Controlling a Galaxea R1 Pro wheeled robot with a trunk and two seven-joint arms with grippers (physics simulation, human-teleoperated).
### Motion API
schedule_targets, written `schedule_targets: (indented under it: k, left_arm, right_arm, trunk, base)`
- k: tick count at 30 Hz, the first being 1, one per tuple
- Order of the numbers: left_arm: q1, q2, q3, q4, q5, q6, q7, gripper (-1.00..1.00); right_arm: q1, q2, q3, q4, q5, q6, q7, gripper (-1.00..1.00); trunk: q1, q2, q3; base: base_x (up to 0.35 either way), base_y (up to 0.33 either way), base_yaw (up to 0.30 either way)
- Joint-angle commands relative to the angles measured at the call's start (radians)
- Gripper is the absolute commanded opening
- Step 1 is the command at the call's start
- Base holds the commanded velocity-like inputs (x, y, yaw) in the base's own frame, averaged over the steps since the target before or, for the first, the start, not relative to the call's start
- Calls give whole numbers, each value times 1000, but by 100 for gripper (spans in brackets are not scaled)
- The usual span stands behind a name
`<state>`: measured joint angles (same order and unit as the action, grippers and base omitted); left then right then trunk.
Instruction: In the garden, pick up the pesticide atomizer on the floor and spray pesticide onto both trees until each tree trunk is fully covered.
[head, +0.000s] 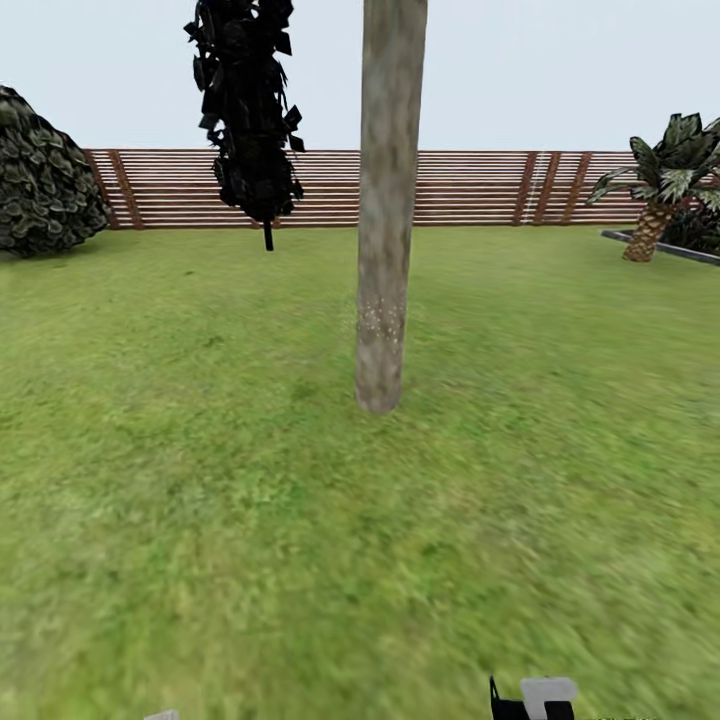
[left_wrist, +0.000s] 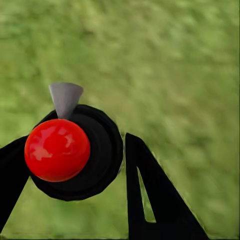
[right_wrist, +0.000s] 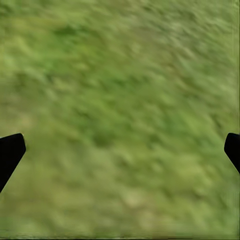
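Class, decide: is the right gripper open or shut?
Open. In the right wrist view the right gripper's black fingertips sit far apart, with bare grass between them.

No text, label, brand, number or sign can be read anywhere, neither on the brown horizontal-slat wooden fence (head: 440, 188) nor on the mottled grey-brown tree trunk (head: 385, 230).
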<state>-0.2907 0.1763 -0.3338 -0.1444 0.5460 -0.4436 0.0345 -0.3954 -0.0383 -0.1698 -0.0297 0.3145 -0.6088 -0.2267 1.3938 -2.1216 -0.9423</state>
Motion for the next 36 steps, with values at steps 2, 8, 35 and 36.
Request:
schedule_targets:
  k: [2, 8, 35, 36]
  left_arm:
    - [-1, 0, -8, 0, 5, -3, 4, -100]
    - [-1, 0, -8, 0, 5, -3, 4, -100]
    - [-1, 0, -8, 0, 5, -3, 4, -100]
    - [-1, 0, -8, 1, 5, -3, 4, -100]
  right_arm:
    - [0, 0, -7, 1, 11, -2, -5, 100]
    - [0, 0, -7, 1, 11, -3, -5, 100]
    - [0, 0, -7, 2, 11, -3, -5, 100]
    - [0, 0, -7, 2, 11, -3, -5, 100]
  trunk:
    - [-1, 0, -1]
    - [-1, 0, -1]
    - [-1, 0, -1]
    - [-1, 0, -1]
  base:
    - [-323, -10, 279]
    - [-119, -1, 279]
    - [0, 0, 279]
    - [0, 0, 279]
